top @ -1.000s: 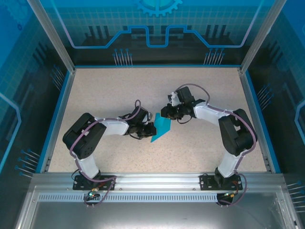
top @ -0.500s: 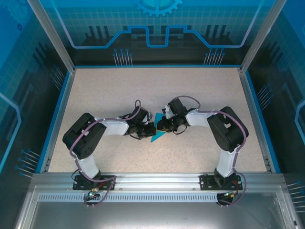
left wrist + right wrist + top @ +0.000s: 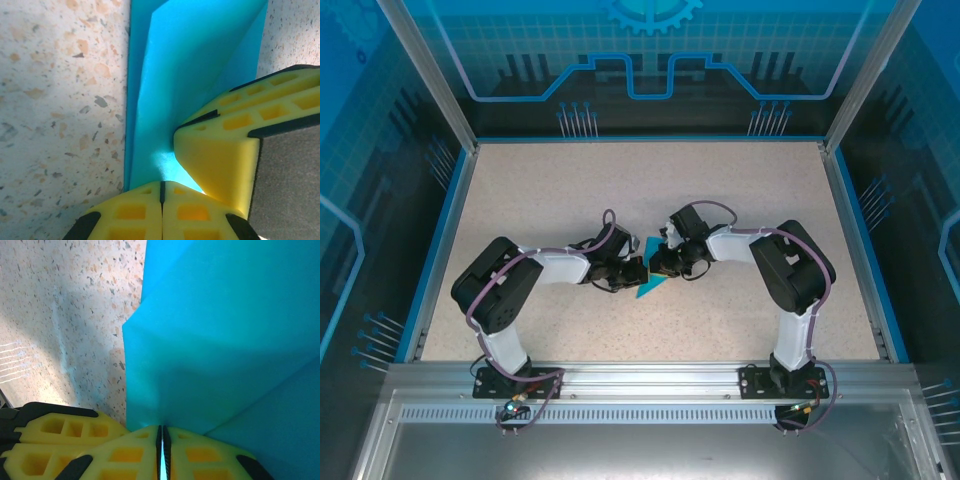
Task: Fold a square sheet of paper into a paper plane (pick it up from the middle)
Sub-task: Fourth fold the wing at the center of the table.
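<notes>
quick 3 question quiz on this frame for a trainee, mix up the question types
1. True or false: the left gripper is open.
2. What do the left gripper and the right gripper both touch? A) the folded paper B) a cup C) nothing
3. Fill in: the folded paper's colour is ____.
Key: 1 false; 2 A; 3 blue.

The paper (image 3: 190, 65) is pinched between the jaws of the left gripper (image 3: 161, 192) and pressed on by the right gripper (image 3: 161, 437), spread ahead of both.
</notes>
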Controlling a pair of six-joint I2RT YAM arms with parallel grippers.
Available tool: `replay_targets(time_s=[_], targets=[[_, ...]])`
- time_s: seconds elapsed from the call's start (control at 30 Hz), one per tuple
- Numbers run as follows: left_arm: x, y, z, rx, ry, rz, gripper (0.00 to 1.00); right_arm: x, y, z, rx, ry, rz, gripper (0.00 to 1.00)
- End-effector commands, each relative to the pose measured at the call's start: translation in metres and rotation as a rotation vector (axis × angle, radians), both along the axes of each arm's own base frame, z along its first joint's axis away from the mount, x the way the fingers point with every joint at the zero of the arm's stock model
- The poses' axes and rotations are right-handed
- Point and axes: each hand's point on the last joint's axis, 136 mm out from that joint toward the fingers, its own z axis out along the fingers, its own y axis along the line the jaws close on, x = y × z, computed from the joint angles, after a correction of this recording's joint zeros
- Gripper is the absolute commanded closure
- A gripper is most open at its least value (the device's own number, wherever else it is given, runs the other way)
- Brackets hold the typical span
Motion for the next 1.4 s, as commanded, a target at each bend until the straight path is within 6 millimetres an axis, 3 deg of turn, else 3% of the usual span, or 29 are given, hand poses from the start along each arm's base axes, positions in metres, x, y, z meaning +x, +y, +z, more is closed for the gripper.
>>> replay_targets(time_s=[0.0,0.07,0.3,0.4,0.6,0.97,1.1,1.37], targets=[[-0.031,0.026,-0.044,0.153,0.100,-0.006,0.93,0.019,0.003,0.015,0.057,-0.050,-0.042,0.86],[-0.032,0.026,-0.044,0.154,0.102,-0.009,0.93,0.020,0.007,0.025,0.087,-0.068,-0.040,0.85],[-0.031,0.025,-0.044,0.153,0.101,-0.011,0.93,0.019,0.008,0.020,0.091,-0.049,-0.038,0.85],[-0.032,0.025,-0.044,0.153,0.103,-0.012,0.93,0.021,0.009,0.028,0.115,-0.064,-0.047,0.85],[-0.032,0.025,-0.044,0.154,0.102,-0.013,0.93,0.028,0.007,0.038,0.097,-0.090,-0.062,0.94],[-0.032,0.026,-0.044,0.158,0.102,-0.013,0.94,0.018,-0.004,0.003,0.018,-0.041,-0.079,0.94],[-0.034,0.027,-0.046,0.162,0.106,-0.014,0.94,0.025,-0.012,-0.012,-0.022,-0.048,-0.099,0.94],[-0.039,0.032,-0.051,0.180,0.114,-0.020,0.94,0.042,-0.024,-0.018,-0.059,-0.083,-0.147,0.93]])
